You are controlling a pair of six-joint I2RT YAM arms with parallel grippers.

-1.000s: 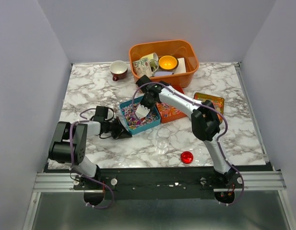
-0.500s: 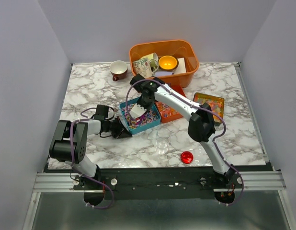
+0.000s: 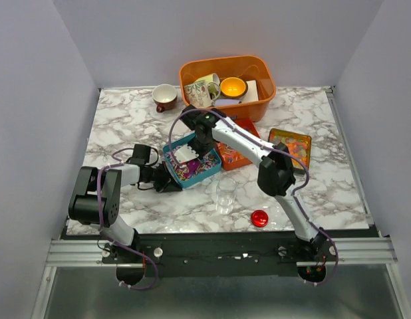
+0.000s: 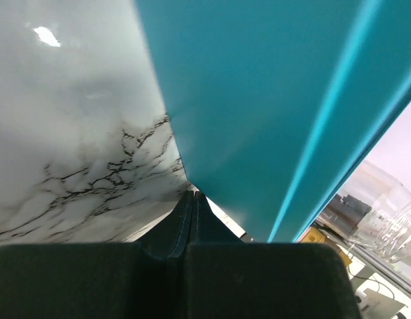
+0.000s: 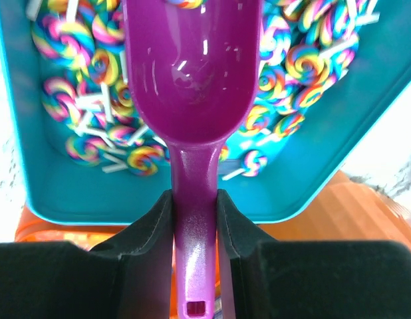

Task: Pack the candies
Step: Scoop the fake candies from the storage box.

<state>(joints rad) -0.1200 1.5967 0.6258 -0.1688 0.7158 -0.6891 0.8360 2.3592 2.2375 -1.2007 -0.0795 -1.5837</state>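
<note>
The marbled white worktop (image 3: 126, 119) carries the rectangular teal tray (image 3: 168, 151) at centre, and my right arm is the one reaching over it. The left tool (image 4: 192, 199) is closed, tips at the tray's 7 o'clock corner; I can't tell if a lip is pinched. The right tool (image 5: 192, 219) clamps narrow on the purple plastic scoop (image 5: 192, 73). In its wrist view the scoop's long axis runs 6 to 12 and the bowl is empty. The swirled multicoloured candies (image 5: 92, 66) lie in the tray beneath and around the bowl, thickest toward 10 and 2 o'clock.
</note>
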